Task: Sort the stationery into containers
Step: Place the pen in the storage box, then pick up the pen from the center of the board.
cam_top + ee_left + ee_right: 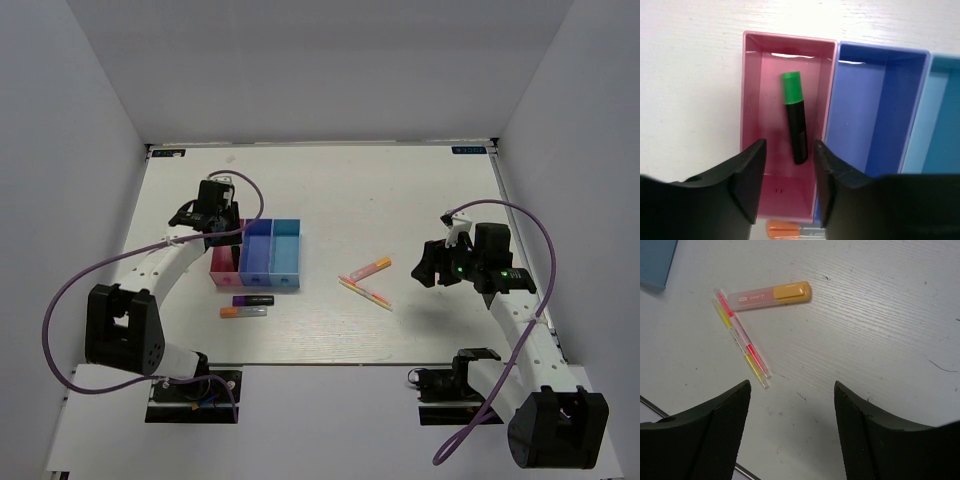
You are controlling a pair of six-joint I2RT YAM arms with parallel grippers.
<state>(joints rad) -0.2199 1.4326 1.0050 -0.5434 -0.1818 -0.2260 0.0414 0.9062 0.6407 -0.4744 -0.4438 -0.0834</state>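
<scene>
right claw [791, 387] wide, empty | orange-capped pink highlighter [767, 295] and thin yellow-pink stick pens [742, 342] lie on white table [880, 315] ahead-left of it, pens' axis diagonal | right arm nearer | left claw [789, 150] parted, empty, over pink-red plastic bin [752, 100]

You're looking at lab test cell: white table [400, 190] boxed by plain white panels [60, 150] at 9, 12, 3 o'clock; arms [165, 262] with purple cables [47, 330] bolted at 6.
</scene>
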